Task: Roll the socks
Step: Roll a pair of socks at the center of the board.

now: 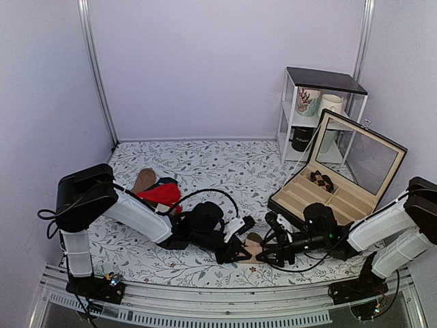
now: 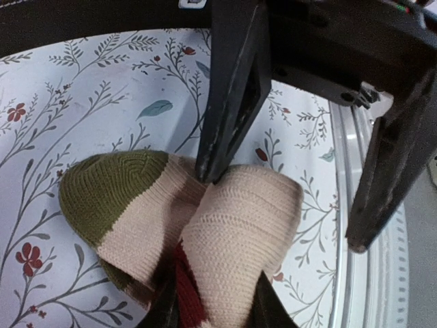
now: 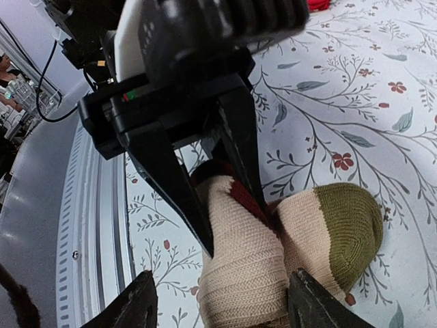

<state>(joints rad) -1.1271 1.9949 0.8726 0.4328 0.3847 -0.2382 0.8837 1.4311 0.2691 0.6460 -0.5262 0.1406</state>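
The socks (image 2: 235,236), a tan-beige knitted pair with an olive-green cap and a dark red band, lie bunched in a loose roll on the white desk (image 1: 205,164), which is printed with leafy sprigs and small red flowers. The roll sits close to the desk's near edge, about midway between the two arms. The left fingers (image 3: 240,154) are clenched on the roll, pinching a tan fold with the red band showing between their tips. The right fingers (image 2: 229,102) stand spread apart and grasp nothing. One tip touches the roll at the crease between its two folds, and the other hangs just beside the roll, clear of it. Further left lies a bright red sock (image 1: 162,195). At the far right sits an open black case (image 1: 328,201) with beige compartments. Behind it is a white-framed shelf (image 1: 321,80) with a black top, holding mugs (image 1: 307,101).
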